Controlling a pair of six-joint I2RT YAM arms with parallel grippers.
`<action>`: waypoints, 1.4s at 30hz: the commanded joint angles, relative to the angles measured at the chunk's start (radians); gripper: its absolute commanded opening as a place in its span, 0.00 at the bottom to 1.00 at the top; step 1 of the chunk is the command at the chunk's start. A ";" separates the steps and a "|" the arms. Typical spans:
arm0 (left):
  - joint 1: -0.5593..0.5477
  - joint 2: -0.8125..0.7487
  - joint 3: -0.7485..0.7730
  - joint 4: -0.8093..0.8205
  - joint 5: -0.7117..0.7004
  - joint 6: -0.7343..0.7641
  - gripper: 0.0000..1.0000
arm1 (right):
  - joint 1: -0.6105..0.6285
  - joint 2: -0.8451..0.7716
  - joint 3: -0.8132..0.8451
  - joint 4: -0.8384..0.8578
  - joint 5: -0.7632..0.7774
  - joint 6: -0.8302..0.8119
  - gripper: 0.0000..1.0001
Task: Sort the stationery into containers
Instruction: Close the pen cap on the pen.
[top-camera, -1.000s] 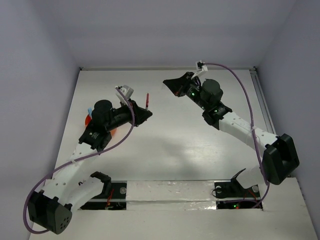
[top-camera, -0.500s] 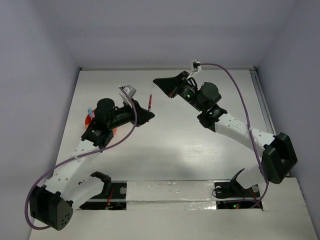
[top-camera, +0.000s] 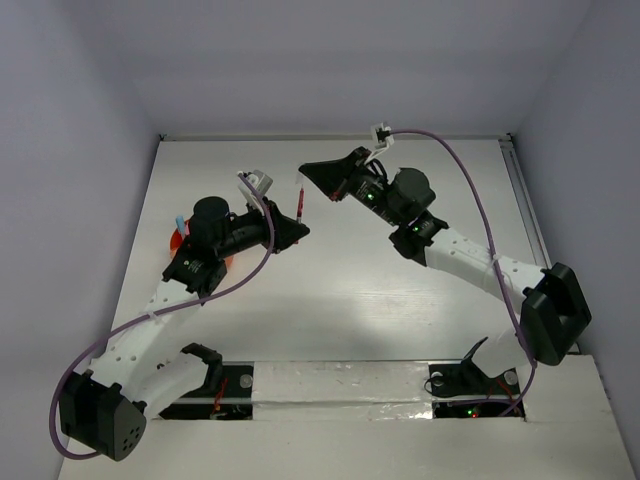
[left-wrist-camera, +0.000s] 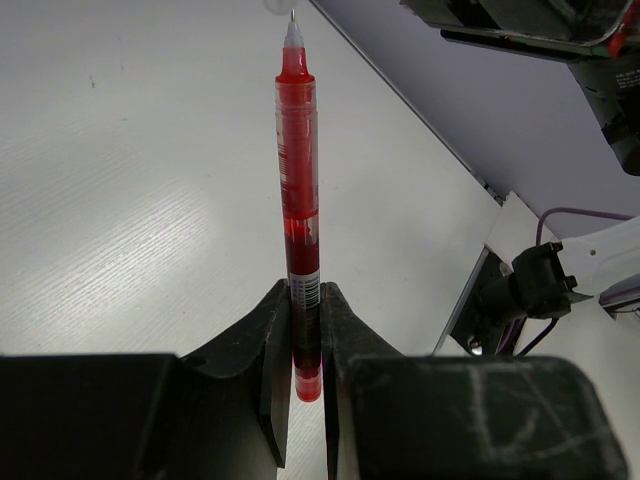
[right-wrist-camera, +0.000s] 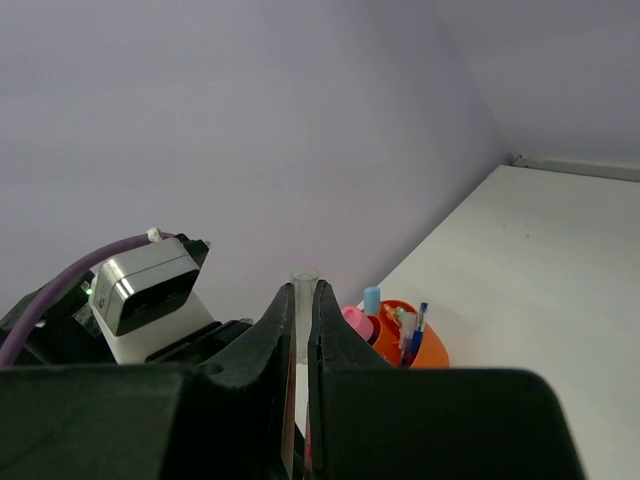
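Above the middle of the table (top-camera: 380, 300), my left gripper (left-wrist-camera: 306, 312) is clamped on the rear end of the red pen (left-wrist-camera: 298, 180), tip outward. That lets my right gripper (right-wrist-camera: 303, 305), pinching what looks like a clear cap (right-wrist-camera: 304, 278), fit it on. The orange pot (right-wrist-camera: 432, 354) stands at far left.

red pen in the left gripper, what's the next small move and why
Probably ease the right gripper toward the red pen so its clear cap slides over the bare tip. The left gripper clamps the pen's rear end, tip pointing at the right gripper, close by.
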 joint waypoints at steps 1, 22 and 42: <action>-0.004 -0.021 -0.005 0.058 0.019 -0.002 0.00 | 0.011 0.001 0.040 0.065 0.008 -0.017 0.00; -0.004 -0.032 -0.005 0.058 0.008 -0.004 0.00 | 0.011 0.001 0.031 0.071 0.017 -0.014 0.00; -0.004 -0.040 -0.008 0.056 0.000 -0.004 0.00 | 0.011 -0.020 0.013 0.064 0.033 -0.026 0.00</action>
